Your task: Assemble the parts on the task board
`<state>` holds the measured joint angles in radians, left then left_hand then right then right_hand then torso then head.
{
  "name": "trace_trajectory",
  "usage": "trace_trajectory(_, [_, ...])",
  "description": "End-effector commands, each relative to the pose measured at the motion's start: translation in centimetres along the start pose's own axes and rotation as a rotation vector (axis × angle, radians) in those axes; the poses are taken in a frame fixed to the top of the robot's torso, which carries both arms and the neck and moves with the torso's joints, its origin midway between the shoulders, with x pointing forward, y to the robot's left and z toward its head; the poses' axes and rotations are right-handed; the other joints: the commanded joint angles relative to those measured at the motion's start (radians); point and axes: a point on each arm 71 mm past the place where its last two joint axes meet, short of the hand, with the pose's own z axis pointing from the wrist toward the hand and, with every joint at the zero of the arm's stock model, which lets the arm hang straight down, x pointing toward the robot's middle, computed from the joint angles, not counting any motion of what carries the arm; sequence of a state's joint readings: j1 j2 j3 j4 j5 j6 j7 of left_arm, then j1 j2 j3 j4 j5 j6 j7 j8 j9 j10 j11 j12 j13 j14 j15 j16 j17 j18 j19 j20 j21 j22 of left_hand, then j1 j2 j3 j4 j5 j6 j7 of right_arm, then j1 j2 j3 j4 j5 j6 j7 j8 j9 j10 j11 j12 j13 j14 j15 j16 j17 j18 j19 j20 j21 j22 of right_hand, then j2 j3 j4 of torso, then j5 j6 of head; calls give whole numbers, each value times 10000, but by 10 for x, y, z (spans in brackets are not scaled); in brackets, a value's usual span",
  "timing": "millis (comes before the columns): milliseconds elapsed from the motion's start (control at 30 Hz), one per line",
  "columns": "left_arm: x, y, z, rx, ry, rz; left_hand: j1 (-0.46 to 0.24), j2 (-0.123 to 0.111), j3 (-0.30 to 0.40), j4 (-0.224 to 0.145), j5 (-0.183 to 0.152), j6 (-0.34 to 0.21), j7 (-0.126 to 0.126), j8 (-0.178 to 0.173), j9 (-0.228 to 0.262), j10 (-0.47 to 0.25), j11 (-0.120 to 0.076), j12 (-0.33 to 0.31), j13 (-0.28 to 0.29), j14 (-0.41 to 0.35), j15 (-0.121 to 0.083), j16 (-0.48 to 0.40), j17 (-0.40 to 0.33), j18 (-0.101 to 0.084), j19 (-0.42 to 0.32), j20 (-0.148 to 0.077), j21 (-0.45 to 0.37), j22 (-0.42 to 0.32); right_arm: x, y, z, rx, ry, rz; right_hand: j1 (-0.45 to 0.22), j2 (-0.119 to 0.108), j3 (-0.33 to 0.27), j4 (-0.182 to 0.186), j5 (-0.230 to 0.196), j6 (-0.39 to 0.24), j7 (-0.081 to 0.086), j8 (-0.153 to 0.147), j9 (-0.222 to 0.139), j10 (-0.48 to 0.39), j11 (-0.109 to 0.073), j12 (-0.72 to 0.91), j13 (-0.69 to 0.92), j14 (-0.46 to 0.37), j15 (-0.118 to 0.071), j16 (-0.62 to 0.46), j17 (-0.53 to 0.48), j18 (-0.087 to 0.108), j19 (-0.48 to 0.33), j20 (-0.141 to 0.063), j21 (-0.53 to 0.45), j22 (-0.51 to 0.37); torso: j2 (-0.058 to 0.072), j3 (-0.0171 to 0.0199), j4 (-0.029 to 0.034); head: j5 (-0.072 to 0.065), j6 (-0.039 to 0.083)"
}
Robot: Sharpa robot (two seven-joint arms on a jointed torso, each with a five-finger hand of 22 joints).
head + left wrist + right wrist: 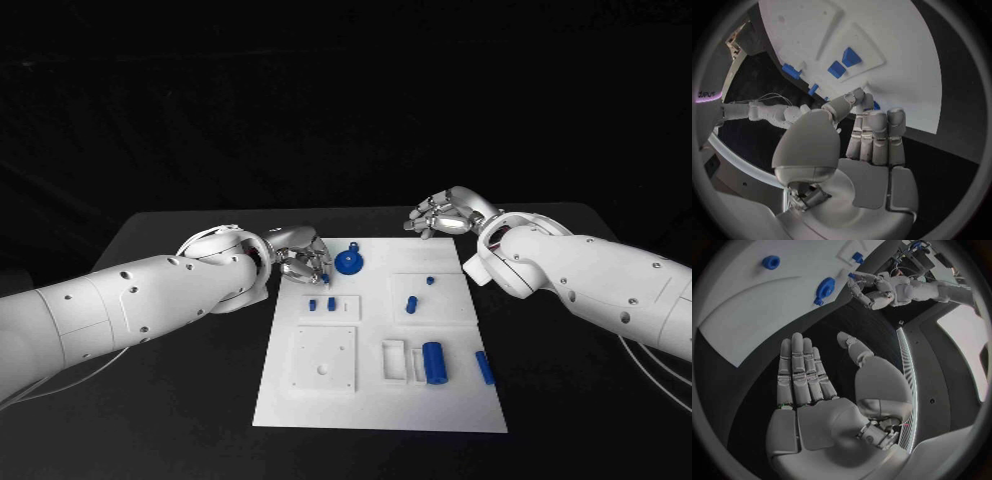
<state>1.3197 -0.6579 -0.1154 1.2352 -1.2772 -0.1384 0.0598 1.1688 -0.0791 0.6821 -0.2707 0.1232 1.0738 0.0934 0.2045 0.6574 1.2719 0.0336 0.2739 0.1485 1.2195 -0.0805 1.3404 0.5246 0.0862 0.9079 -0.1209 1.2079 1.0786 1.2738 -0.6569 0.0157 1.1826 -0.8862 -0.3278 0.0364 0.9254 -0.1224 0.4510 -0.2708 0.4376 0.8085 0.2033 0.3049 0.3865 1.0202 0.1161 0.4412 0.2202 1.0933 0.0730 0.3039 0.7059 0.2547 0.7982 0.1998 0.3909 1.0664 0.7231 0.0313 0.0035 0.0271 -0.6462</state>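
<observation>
The white task board [382, 400] lies in the middle of the black table. My left hand [299, 258] hovers over its far left corner and pinches a small blue part [330, 270] between thumb and a finger; the same part [875, 106] peeks out behind the fingertips in the left wrist view. Beside it lies a round blue part [351, 262] with a ring. Two short blue pegs [322, 303] stand just nearer. My right hand [447, 215] floats past the board's far right corner, fingers stretched and palm empty [811, 405].
More blue parts sit on the board: a peg [411, 304], a small stud [430, 281], a thick cylinder [434, 363] and a slim bar [485, 367]. A raised white square block [325, 358] and a white frame [394, 358] occupy the near half. Black table surrounds the board.
</observation>
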Motion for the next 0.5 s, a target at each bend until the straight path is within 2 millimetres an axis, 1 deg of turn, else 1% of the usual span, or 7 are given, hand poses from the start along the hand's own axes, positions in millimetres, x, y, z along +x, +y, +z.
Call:
trace_trajectory(33, [2,-1,0,33,152,-94,17,83,53,-9,34,96,26,30,16,76,-28,-25,14,72,-13,8,-16,514,72,-519,17,-11,1,1,0,-104,108,-2,-75,20,-12,-20,60,-51,18,38,-13,-70,-5,44,-12,10,23,-62,9,71,-81,-9,-41,9,-3,-2,8,-9,-5])
trace_trajectory(433, [8,-3,2,39,340,-112,13,89,58,-11,31,92,27,30,12,82,-28,-39,14,70,-13,1,-19,511,73,-520,13,-14,1,1,0,-96,103,-4,-75,21,-12,-21,60,-51,18,40,-14,-71,-5,46,-15,11,23,-64,12,71,-81,-9,-42,10,-1,-10,7,-9,-28])
trace_trajectory(500, [8,-2,2,26,380,-112,13,90,59,-12,30,90,27,30,11,84,-28,-43,14,69,-13,-1,-20,510,73,-521,12,-15,1,1,0,-98,107,-4,-75,21,-12,-21,60,-51,18,40,-15,-71,-5,46,-16,11,23,-65,12,71,-81,-9,-42,10,1,-7,7,-4,-41])
